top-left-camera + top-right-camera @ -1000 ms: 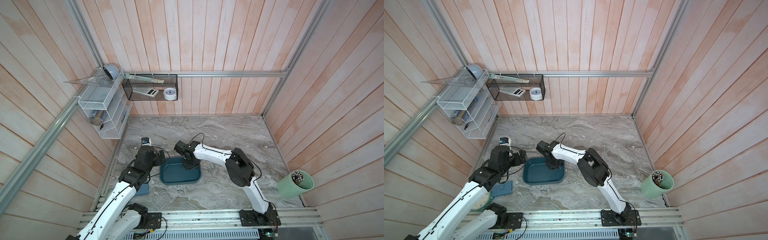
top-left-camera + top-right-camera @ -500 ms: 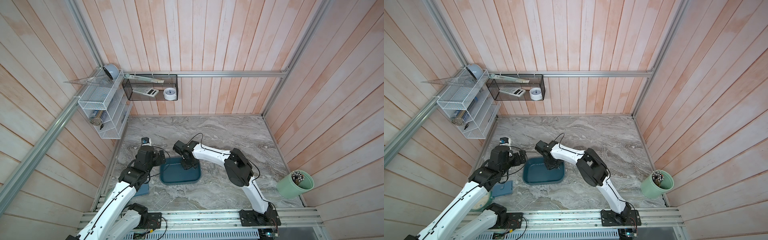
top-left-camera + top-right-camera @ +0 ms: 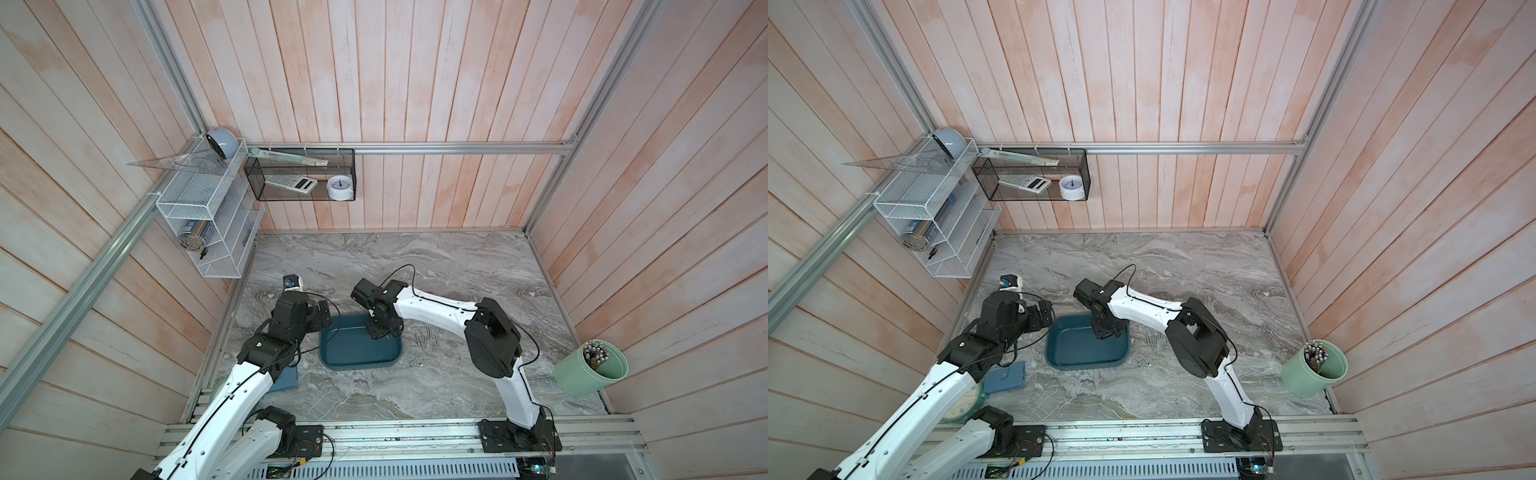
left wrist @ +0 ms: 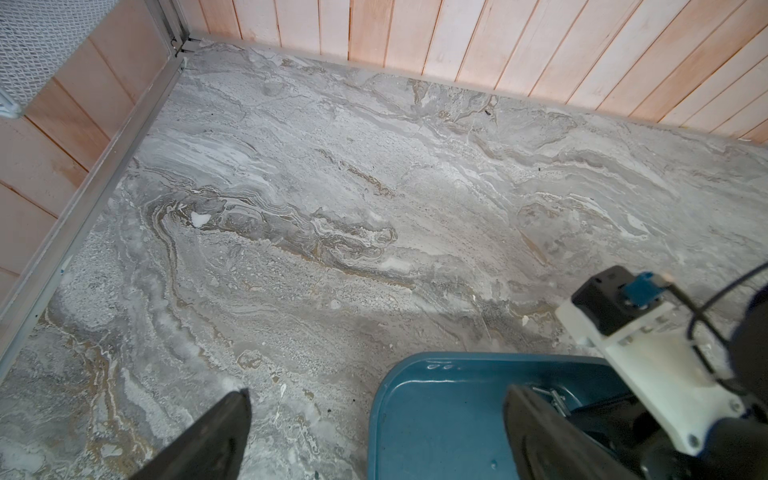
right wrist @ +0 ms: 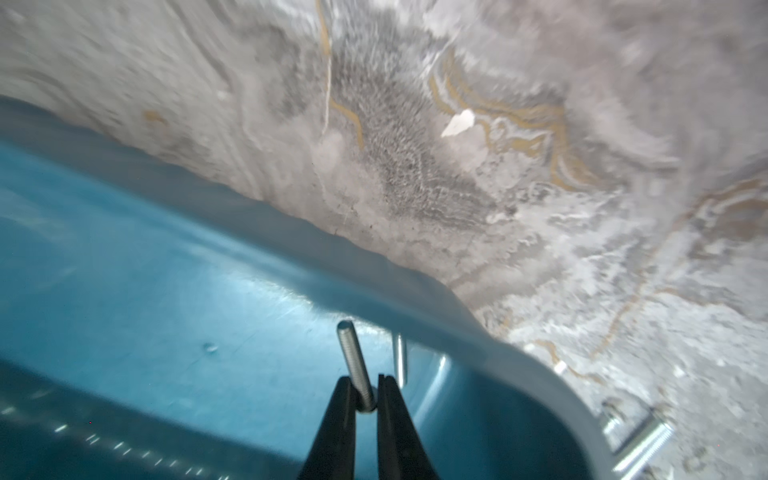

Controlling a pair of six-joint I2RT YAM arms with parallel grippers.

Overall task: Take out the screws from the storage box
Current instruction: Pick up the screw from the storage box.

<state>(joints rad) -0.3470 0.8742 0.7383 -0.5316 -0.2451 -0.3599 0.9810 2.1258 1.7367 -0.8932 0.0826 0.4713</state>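
Right gripper (image 5: 365, 388) is pinched narrow on one screw (image 5: 353, 357) inside the storage box (image 3: 357, 357), at its far right corner. A second screw (image 5: 399, 357) lies by the wall there. Left gripper (image 4: 378, 390) gapes wide and empty, one finger over the box. Loose screws (image 3: 426, 338) lie on the table (image 3: 415, 257) just right of the box, too small to count. The right forearm stretches leftward, wrist pointing down.
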